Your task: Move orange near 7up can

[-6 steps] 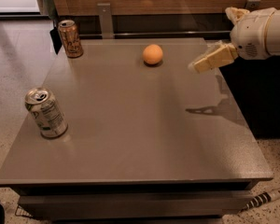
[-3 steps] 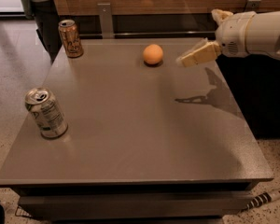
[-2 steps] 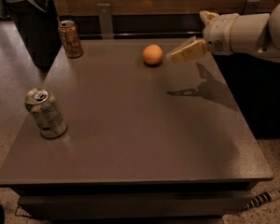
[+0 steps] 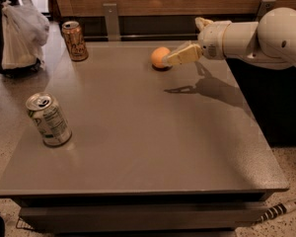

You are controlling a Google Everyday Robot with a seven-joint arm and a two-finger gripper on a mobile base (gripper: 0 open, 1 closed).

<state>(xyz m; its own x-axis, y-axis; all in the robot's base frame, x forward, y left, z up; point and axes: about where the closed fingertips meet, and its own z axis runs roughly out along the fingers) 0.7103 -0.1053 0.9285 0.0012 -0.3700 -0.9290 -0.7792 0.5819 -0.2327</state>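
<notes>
One arm [image 4: 246, 36] stretched level, gripper [image 4: 169, 60] just beside orange [image 4: 159, 57].

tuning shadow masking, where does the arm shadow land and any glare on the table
Camera view: the gripper is at the orange, far side of the table; the arm casts a shadow on the tabletop in front and right of the orange, away from the 7up can. Camera view: only a soft sheen on the right front tabletop.
</notes>
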